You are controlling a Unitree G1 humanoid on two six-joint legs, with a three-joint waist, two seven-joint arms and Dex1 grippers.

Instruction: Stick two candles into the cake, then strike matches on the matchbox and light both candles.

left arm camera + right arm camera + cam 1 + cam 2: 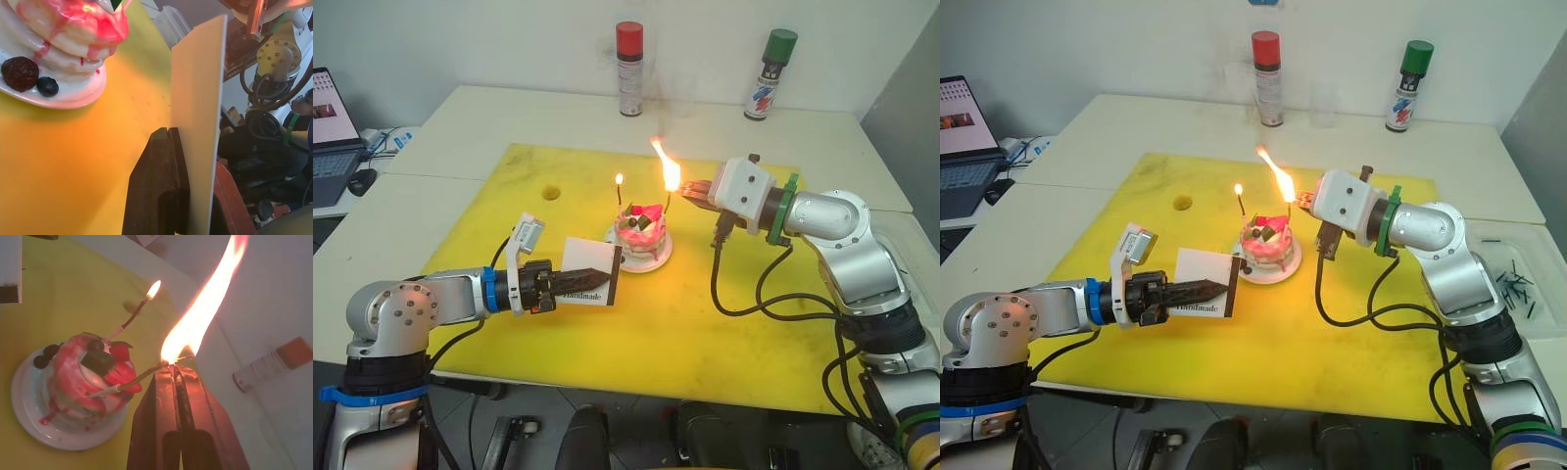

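Note:
The pink-and-white cake (639, 231) sits on its small white plate (646, 260) mid-mat. Two thin candles stand in it. The far one (131, 321) burns with a small flame (620, 179). The near candle (128, 382) leans toward my right gripper (174, 368), which is shut on a burning match. The match's large flame (668, 168) rises right at this candle's tip and hides most of the match. My left gripper (599, 271) is shut on the white matchbox (590, 273), holding it upright just left of the plate.
A yellow mat (607, 333) with a small hole (551, 192) covers the white table. Two spray cans stand at the back, one red-capped (629, 69) and one green-capped (771, 73). A laptop (333, 137) is at far left. Several dark sticks (1513, 284) lie at far right.

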